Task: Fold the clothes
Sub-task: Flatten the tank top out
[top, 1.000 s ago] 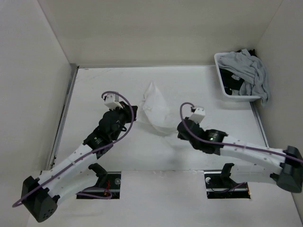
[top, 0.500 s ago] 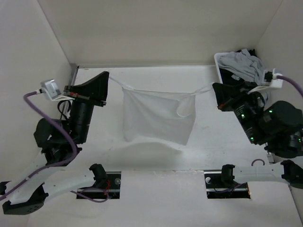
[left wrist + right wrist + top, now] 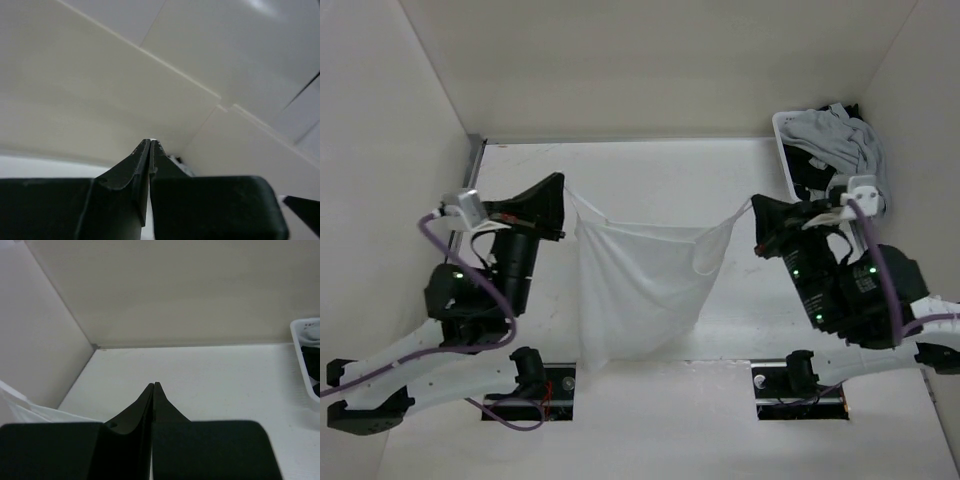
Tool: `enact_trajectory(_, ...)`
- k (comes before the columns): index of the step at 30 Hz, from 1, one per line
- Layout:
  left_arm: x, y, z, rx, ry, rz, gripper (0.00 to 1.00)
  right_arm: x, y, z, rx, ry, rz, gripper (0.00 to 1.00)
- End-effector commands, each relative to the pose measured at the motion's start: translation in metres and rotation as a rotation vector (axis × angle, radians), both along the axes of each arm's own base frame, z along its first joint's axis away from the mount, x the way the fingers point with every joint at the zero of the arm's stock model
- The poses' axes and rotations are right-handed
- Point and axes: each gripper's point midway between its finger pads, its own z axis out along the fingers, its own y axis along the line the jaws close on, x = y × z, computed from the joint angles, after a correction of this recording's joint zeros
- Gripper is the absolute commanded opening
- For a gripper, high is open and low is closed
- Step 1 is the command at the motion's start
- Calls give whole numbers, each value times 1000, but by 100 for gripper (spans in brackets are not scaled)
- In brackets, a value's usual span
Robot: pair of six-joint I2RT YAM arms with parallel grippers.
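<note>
Because the white top [image 3: 638, 285] hangs as a sheet between our two arms, the coming move turns on that span. Its strap edge runs left to right, and the body falls from it toward the near edge of the table [image 3: 620, 165]. Our left gripper [image 3: 560, 200] is clamped on the left strap and our right gripper [image 3: 757, 210] on the right strap, with jaws pressed together in both wrist views. Neither arm is nearer; each holds one end, lifted above the table. The right side looks bunched, a strap loop drooping there. We judge that both arms should lower together, hem touching down first, to lay it flat.
</note>
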Motion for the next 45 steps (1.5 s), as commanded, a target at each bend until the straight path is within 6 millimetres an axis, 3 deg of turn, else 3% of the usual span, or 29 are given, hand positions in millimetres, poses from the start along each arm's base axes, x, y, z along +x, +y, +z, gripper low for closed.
enact_trajectory(1, 27, -3, -61, 99, 105, 139, 2, 10, 6, -6, 28, -19, -48, 0)
enact_trajectory(3, 44, 0, -90, 114, 148, 196, 2, 26, 20, -20, -8, -33, -69, 0)
enact_trajectory(6, 71, 5, -117, 133, 188, 251, 2, 64, 46, -48, -65, -17, -64, 1)
enact_trajectory(9, 119, 8, -145, 140, 251, 302, 2, 128, 53, -82, -53, 69, -72, 1)
enact_trajectory(13, 200, 8, -179, 145, 340, 335, 1, 225, 46, -130, -17, 184, -85, 0)
enact_trajectory(16, 253, 11, -192, 148, 378, 349, 1, 288, 35, -157, 15, 251, -95, 0)
enact_trajectory(19, 269, 6, -181, 124, 369, 310, 1, 310, 31, -158, 28, 268, -86, 0)
enact_trajectory(21, 259, 4, -160, 110, 326, 294, 1, 306, 27, -140, 33, 229, -85, 0)
enact_trajectory(24, 232, 4, -124, 85, 255, 266, 0, 281, 21, -103, 43, 163, -70, 0)
enact_trajectory(27, 193, 7, -84, 56, 170, 242, 0, 233, 16, -60, 65, 84, -50, 0)
enact_trajectory(32, 124, 14, -34, 19, 51, 227, 0, 157, 5, -18, 72, -4, -37, 0)
enact_trajectory(39, 52, 22, 10, -5, -44, 208, 0, 79, -8, 25, 110, -94, 3, 0)
enact_trajectory(42, 33, 24, 22, -19, -75, 183, 0, 60, -6, 36, 106, -110, 21, 0)
enact_trajectory(45, 30, 18, 20, -1, -75, 185, 0, 55, 5, 35, 93, -113, 44, 0)
